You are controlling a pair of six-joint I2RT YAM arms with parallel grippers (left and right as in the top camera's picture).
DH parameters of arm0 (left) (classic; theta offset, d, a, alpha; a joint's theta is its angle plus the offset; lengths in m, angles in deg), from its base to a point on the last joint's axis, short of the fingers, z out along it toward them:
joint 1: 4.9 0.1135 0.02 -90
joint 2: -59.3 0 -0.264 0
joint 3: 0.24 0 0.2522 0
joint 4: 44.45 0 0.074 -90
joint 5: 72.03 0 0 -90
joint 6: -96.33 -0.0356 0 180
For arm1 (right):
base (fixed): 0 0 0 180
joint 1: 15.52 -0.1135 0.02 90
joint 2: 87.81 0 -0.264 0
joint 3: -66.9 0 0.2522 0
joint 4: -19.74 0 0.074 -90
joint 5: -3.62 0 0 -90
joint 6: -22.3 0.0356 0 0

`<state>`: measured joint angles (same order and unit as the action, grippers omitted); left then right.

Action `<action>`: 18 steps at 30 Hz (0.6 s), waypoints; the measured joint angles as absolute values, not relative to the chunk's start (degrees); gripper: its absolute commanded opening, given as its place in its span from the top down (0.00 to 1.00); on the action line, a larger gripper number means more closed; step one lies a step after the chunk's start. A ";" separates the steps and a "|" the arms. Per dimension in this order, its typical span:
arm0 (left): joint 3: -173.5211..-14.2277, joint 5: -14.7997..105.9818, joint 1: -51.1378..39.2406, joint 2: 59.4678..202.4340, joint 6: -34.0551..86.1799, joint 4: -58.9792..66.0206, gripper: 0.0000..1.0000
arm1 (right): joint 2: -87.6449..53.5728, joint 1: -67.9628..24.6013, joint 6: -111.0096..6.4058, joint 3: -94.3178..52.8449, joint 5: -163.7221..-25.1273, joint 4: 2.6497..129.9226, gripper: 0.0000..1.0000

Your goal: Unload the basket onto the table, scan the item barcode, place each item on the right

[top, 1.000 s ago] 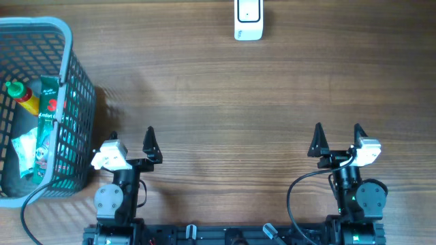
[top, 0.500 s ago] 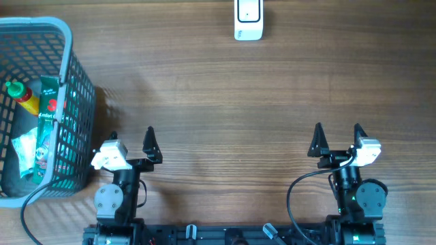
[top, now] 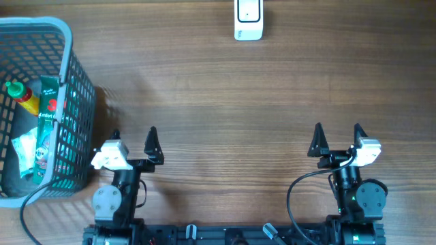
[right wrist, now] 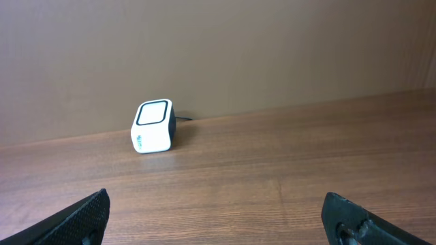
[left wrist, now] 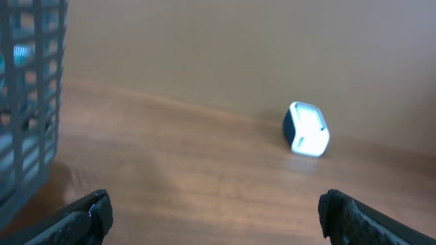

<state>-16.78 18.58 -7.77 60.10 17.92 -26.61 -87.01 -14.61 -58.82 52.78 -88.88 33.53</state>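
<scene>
L gripper [top: 133, 134], lower left of frame, and R gripper [top: 337, 131], lower right, both stood wide, holding nothing. Barcode scanner [top: 248, 19] sat top centre on bench [top: 238, 95]. Items, incl. green packet [top: 48, 102] and bottle [top: 24, 97], lay in grey basket [top: 65, 75], upper left.

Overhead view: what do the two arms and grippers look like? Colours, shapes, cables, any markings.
Both are black. The left gripper and right gripper have dark, pointed, triangular fingers. Each wrist carries a white block. A black cable loops beside the right arm; another cable trails by the left arm. No readable markings.
</scene>
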 measured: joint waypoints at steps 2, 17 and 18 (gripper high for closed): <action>-18.88 19.71 -7.77 60.10 17.90 -26.32 0.00 | -87.01 -14.61 -58.79 52.78 -88.91 33.53 0.00; -44.26 24.35 -7.77 78.83 17.94 -15.62 0.00 | -87.01 -14.63 -58.82 52.78 -88.88 33.53 0.00; -50.55 24.24 -7.77 83.99 17.94 -14.28 0.00 | -86.95 -14.61 -58.82 52.78 -88.91 33.49 0.00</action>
